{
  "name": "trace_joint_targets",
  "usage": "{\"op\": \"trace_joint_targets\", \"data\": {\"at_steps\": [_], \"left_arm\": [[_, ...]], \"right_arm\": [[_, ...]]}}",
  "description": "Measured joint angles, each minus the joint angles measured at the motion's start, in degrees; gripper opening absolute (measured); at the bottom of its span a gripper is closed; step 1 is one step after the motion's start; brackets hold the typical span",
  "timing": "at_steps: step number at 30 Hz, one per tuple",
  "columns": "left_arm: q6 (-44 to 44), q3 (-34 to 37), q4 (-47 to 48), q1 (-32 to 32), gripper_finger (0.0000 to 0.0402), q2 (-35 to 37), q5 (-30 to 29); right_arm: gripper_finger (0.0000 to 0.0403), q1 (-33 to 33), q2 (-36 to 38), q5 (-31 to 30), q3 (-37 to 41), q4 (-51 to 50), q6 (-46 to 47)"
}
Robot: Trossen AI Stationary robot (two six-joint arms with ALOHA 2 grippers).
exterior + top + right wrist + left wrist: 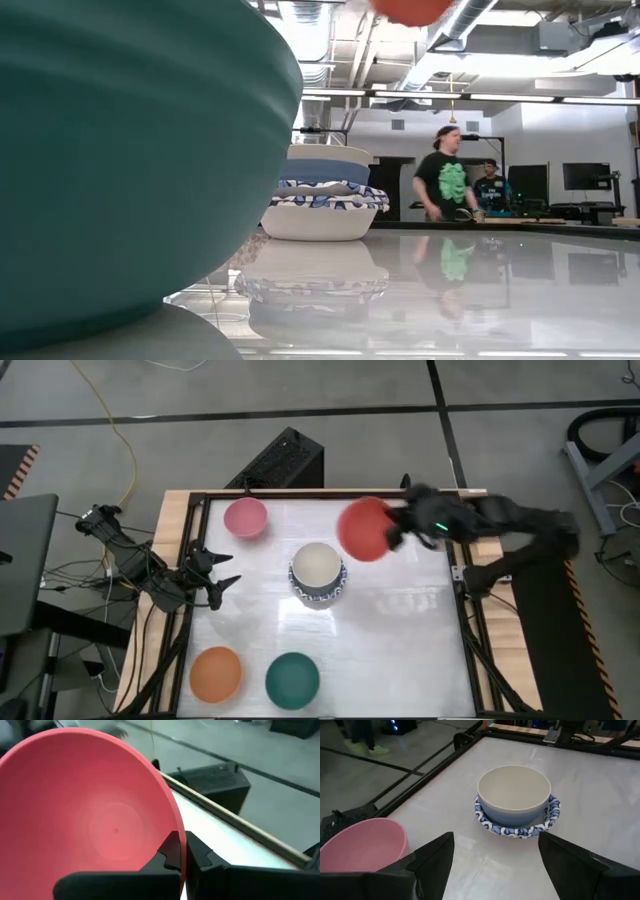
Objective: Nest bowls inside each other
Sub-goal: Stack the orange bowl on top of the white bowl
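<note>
My right gripper (180,844) is shut on a red bowl (364,528), held high over the far part of the table beside the stack; its underside shows at the top of the low view (410,8). The stack (318,574) stands mid-table: a cream bowl (514,790) nested in a dark blue one, in white bowls with blue-patterned rims (516,827). A pink bowl (245,518) stands at the far left, an orange bowl (215,673) and a dark green bowl (292,680) at the near left. My left gripper (218,574) waits open at the left edge, pointing at the stack. My right gripper pinches the red bowl's rim (178,827), one finger inside the bowl and one outside. The fingers come from the table's right side, slanting down. The bowl is lifted clear of the table and tilted, its hollow turned toward the wrist.
The table's dark frame rail (462,610) runs around the white top. The dark green bowl (120,150) stands right in front of the low camera and fills its left half. Two people (445,185) stand in the room beyond the table. A black box (283,460) lies behind the far edge.
</note>
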State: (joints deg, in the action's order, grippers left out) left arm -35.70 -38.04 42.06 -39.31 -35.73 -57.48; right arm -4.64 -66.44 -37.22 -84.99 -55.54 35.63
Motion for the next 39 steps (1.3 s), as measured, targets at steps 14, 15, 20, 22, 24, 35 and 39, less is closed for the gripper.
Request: {"op": "trace_joint_targets", "data": {"at_steps": [14,15,20,22,24,35,39], "left_arm": [[3.5,0.0,-4.0,0.0,0.0279,0.0,-1.7],[3.7,0.0,-4.1,0.0,0.0279,0.0,-2.0],[5.1,0.0,-4.3,0.0,0.0279,0.0,-3.3],[5.1,0.0,-4.3,0.0,0.0279,0.0,-3.2],[5.1,0.0,-4.3,0.0,0.0279,0.0,-3.2],[5.1,0.0,-4.3,0.0,0.0279,0.0,-2.3],[5.1,0.0,-4.2,0.0,0.0279,0.0,-2.3]], "right_arm": [[0.0009,-4.4,19.6,4.6,34.9,20.3,22.0],[0.0009,-3.6,18.8,7.1,35.6,21.8,22.5],[0.0009,0.9,12.5,17.2,35.9,23.0,25.9],[0.0009,3.2,9.4,20.9,35.0,24.2,25.4],[0.0009,5.7,6.5,25.3,33.6,25.0,24.0],[0.0009,13.2,-9.3,36.5,17.4,24.3,13.3],[0.0009,13.7,-16.0,37.4,11.0,21.7,8.8]]}}
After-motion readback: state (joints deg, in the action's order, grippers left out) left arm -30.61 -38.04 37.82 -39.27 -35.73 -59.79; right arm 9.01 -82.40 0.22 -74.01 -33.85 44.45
